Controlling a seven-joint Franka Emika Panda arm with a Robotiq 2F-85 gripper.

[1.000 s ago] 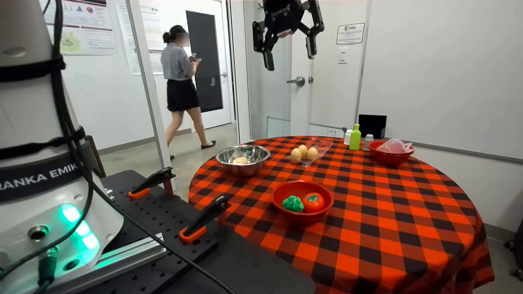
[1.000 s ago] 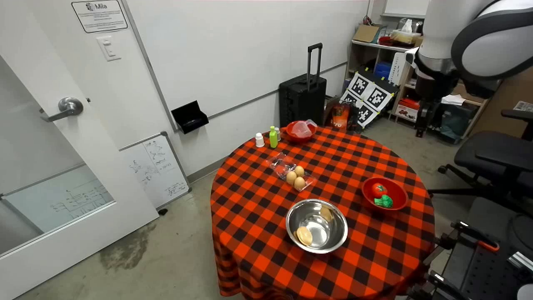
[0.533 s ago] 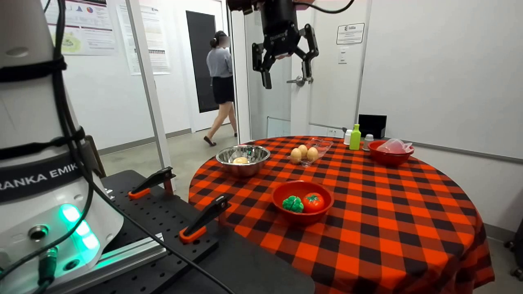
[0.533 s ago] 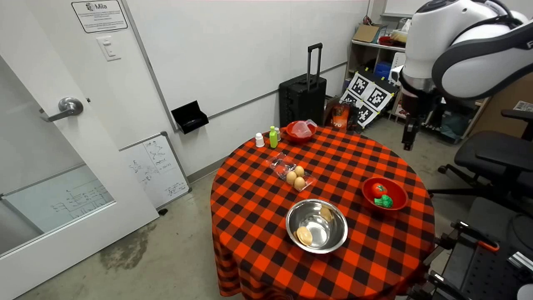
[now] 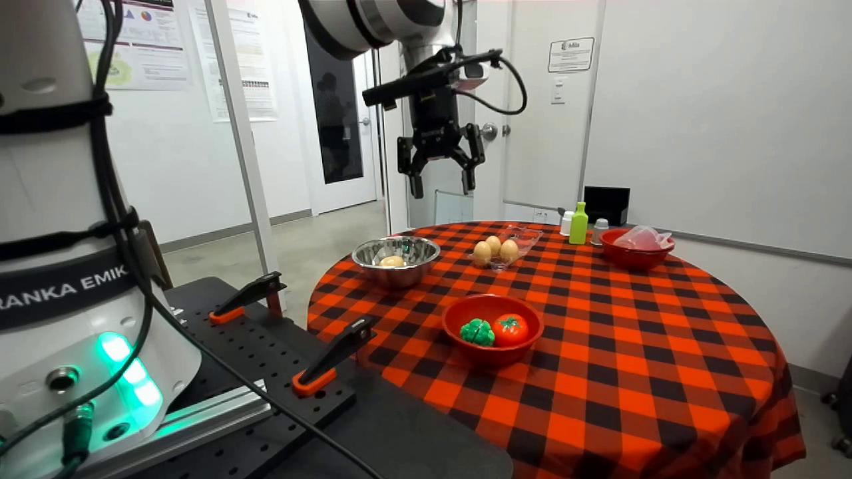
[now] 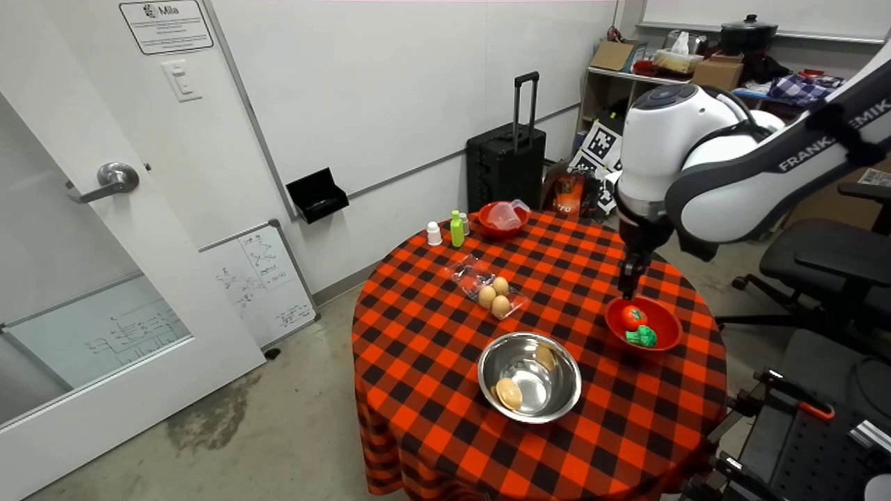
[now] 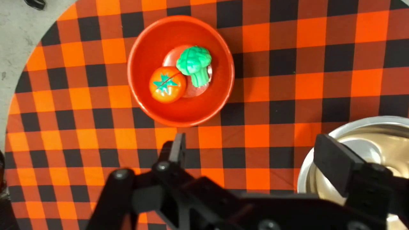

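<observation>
Your gripper [image 5: 442, 189]: jaws wide apart, above the checked tablecloth [image 6: 418, 327].
Red bowl [image 7: 191, 111], with tomato [image 7: 167, 84] and broccoli [image 7: 194, 65] inside: ahead of your jaws in the wrist view, not between them.
Steel bowl [image 6: 518, 356]: cut off by that view's edge, partly behind your gripper; pale item [image 6: 509, 394] inside, unidentifiable.
Farther off: three eggs [image 6: 489, 297], clear carton [image 6: 468, 273].

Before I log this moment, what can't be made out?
Floor of the red bowl beneath the tomato and broccoli, wrist view: partly covered by both.
Steel bowl, wrist view: cut off by the right edge, partly covered by the tool.
Pale piece inside it, an exterior view: lower part hidden by the bowl's wall.
Grey shaker, an exterior view: partly behind the green bottle.
Handwriting on the small whiteboard, an exterior view: too small to read.
</observation>
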